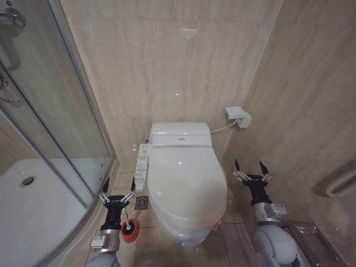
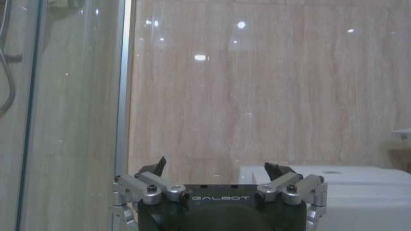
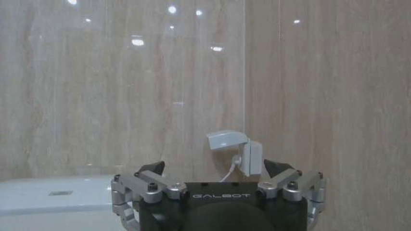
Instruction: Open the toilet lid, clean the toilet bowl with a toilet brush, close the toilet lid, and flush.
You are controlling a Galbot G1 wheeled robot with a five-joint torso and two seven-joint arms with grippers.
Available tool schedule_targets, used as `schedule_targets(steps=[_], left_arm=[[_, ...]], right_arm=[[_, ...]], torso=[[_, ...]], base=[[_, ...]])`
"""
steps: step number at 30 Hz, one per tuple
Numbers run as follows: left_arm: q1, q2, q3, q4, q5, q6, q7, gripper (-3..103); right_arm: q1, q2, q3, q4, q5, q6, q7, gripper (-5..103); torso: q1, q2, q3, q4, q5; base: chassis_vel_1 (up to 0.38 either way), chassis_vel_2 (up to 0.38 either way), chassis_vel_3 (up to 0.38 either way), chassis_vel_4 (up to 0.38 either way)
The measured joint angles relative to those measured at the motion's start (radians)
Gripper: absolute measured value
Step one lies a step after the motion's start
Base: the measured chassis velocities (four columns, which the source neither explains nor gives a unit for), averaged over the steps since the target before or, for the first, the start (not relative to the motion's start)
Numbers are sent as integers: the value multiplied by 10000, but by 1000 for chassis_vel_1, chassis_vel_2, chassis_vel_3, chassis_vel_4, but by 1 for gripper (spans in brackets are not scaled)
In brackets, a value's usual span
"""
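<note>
The lid (image 1: 186, 178) lies shut over the bowl (image 1: 183, 231), long axis running from the tank toward the robot, flanked by both released grippers, the left (image 1: 117, 189) beside the brush (image 1: 129, 229) and button panel (image 1: 142, 166), the right (image 1: 251, 171) equally near on the opposite side.

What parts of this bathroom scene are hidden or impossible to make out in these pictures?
- Inside of the white ceramic toilet bowl: head view, covered by the shut glossy white toilet lid.
- Toilet brush in its small red round holder: head view, partly behind the open left gripper.
- Markings on the long white button panel: head view, too small.
- Floor below the open right gripper: head view, hidden by the arm.
</note>
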Motion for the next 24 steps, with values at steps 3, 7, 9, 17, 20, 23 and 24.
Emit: schedule_targets(steps=[3, 7, 9, 17, 20, 23, 24], left_arm=[[0, 0, 0, 0, 0, 0, 0, 100], [0, 0, 0, 0, 0, 0, 0, 100], [0, 0, 0, 0, 0, 0, 0, 100], [0, 0, 0, 0, 0, 0, 0, 100], [0, 0, 0, 0, 0, 0, 0, 100], [0, 0, 0, 0, 0, 0, 0, 100], [0, 0, 0, 0, 0, 0, 0, 100]], right_arm=[[0, 2, -1, 4, -3, -2, 3, 100], [0, 2, -1, 5, -5, -4, 5, 100], [0, 2, -1, 5, -7, -5, 7, 100], [0, 1, 0, 6, -13, -5, 13, 100], [1, 1, 0, 6, -16, -5, 15, 100], [1, 1, 0, 6, -17, -5, 16, 100], [1, 1, 0, 6, -18, -5, 16, 100]], torso=[[0, 0, 0, 0, 0], [0, 0, 0, 0, 0], [0, 0, 0, 0, 0], [0, 0, 0, 0, 0], [0, 0, 0, 0, 0], [0, 0, 0, 0, 0], [0, 0, 0, 0, 0]], base=[[0, 0, 0, 0], [0, 0, 0, 0], [0, 0, 0, 0], [0, 0, 0, 0], [0, 0, 0, 0], [0, 0, 0, 0], [0, 0, 0, 0]])
